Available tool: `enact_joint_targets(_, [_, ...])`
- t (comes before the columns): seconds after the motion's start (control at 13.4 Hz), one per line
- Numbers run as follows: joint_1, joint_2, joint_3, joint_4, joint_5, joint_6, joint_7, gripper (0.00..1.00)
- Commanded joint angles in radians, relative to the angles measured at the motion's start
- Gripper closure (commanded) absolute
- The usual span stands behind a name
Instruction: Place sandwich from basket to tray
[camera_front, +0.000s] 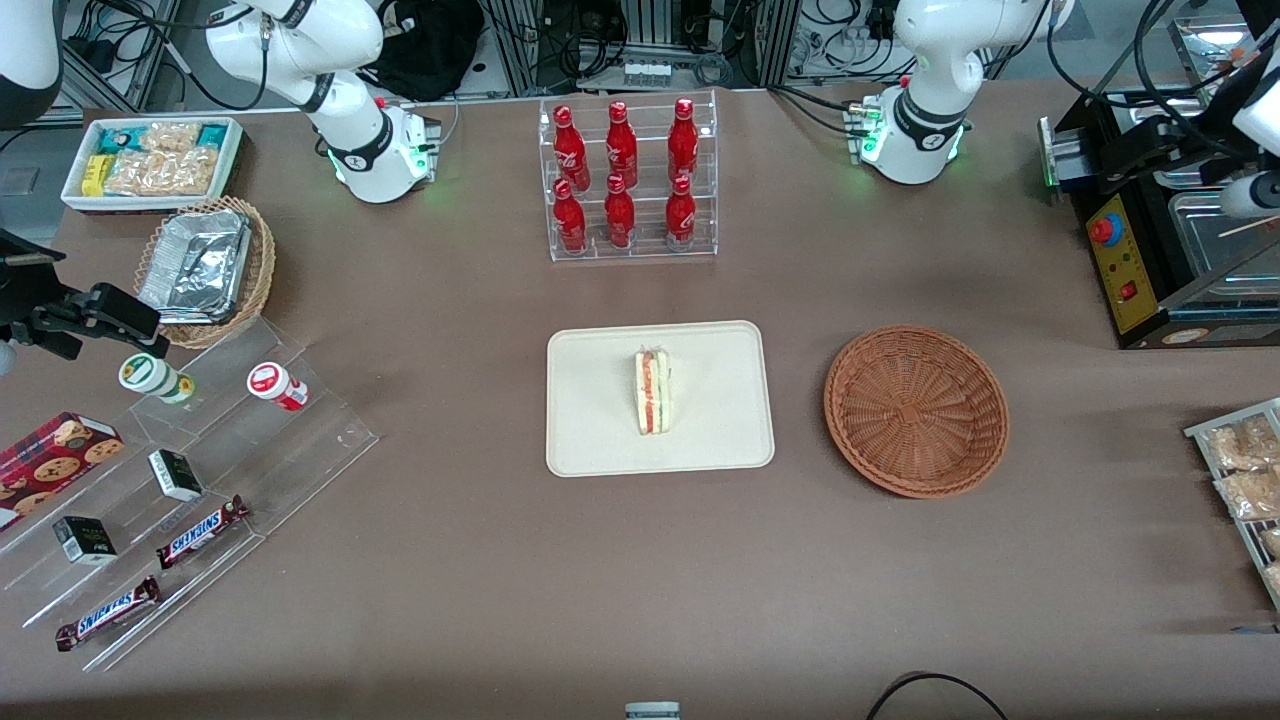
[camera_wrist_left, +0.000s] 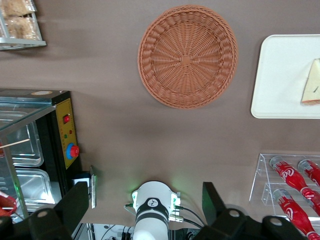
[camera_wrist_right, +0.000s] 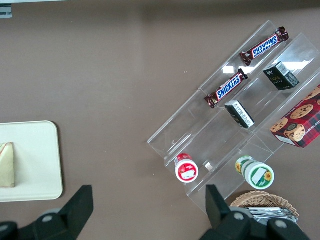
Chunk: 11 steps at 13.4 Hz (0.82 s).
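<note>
one brown table, jaws high above

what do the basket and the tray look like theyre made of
The basket looks like woven wicker or rattan, reddish-brown and matte: strands radiate from its centre. The tray looks like moulded plastic or pulp, cream, smooth, without gloss; which one is unclear. The open end effector hangs high above the table near the oven.

Cream-white tray at frame centre. Pale bread with red-orange and green layers on sandwich. Reddish-brown radial weave on basket. Glossy red bottles at upper centre. Dull brown table. Black gripper, fingers spread, above the brown table.
</note>
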<state>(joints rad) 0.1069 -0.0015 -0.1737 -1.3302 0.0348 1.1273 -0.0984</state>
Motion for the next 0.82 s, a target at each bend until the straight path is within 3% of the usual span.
enact_joint_targets(0.0, [-0.016,-0.022,0.011,-0.018,0.011,0.041,-0.014,0.00])
enact_joint_targets(0.22, [-0.015,0.003,0.011,-0.012,0.004,0.164,-0.012,0.00])
enact_joint_targets(0.75, [-0.015,0.009,0.010,-0.012,-0.041,0.195,-0.020,0.00])
